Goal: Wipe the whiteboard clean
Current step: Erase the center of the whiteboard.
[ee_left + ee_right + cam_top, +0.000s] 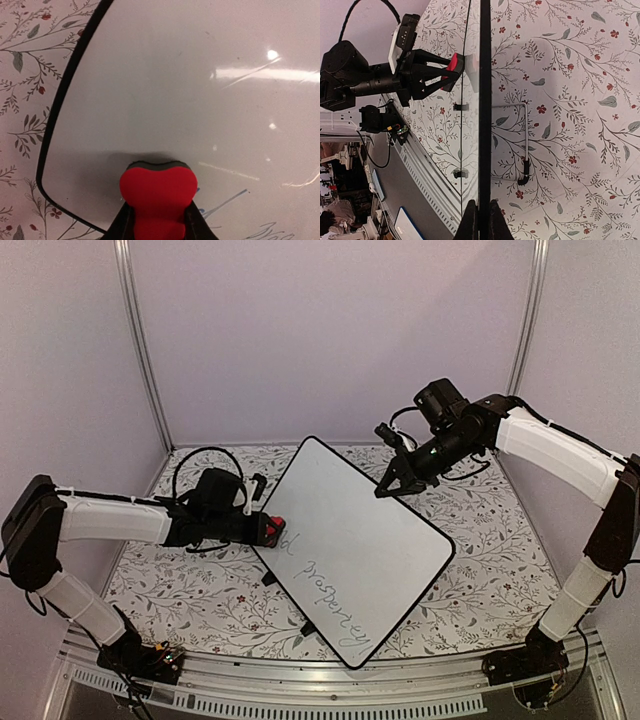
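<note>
Between the two tools, the large white rectangular whiteboard with a thin black rim and rounded corners stands at a slant over the flower-patterned table, turned diagonally. The right tool is clamped on the rim at the board's upper right edge; in the right wrist view its fingers pinch the black edge, which runs straight up from them. The left tool meets the board at the opposite, left edge and is closed on a small red foam eraser block with a dark felt face. That felt face is pressed flat against the white surface just inside the rounded corner nearest the left tool. Thin dark cursive handwriting starts right beside the eraser and runs away from the left tool along the board's lower-left edge toward its nearest corner. The rest of the surface, toward the right tool, is bare white with glare streaks. Two small black feet stick out from the lower-left edge, below the left tool. Behind the board, on the side away from the left tool, a thin grey wire stand with a black end shows over the table.
</note>
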You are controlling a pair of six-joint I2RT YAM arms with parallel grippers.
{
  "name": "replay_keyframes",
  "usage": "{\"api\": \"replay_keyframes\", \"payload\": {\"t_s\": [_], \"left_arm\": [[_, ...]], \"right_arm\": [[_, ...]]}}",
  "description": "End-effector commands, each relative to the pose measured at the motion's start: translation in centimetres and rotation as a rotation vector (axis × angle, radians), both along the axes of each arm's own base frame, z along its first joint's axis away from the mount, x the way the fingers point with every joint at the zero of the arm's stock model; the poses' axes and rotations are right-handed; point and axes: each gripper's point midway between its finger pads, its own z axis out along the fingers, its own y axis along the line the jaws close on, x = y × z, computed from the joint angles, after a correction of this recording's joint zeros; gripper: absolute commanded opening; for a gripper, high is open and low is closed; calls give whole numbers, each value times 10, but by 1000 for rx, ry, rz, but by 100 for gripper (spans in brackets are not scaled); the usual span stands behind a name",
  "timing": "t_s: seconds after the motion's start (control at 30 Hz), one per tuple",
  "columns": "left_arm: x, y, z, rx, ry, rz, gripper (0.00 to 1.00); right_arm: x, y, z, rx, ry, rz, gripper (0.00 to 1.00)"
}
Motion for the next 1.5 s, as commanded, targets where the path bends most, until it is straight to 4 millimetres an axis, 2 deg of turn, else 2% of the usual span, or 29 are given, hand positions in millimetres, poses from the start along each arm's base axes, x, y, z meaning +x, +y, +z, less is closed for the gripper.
{"api": "replay_keyframes", "payload": {"t_s": [0.0,0.6,0.8,1.17,1.33,1.47], "left_arm": [[-10,3,-16,6,37,-17,0],[-49,22,-52,11,121,-23,0],[-44,20,-38,1,89,-23,0],[-9,0,14,-35,-43,-20,0],[2,-10,14,-16,-42,-33,0],[0,-13,4,-18,-10,-43,0]], "right_arm": [[-12,8,-4,3,-24,89,0],[-10,9,-6,-3,-17,88,0],[-10,10,-6,-1,-16,89,0],[-12,10,-7,-2,-11,92,0],[-11,10,-7,0,-14,92,0],[-11,10,-7,-2,-14,92,0]]}}
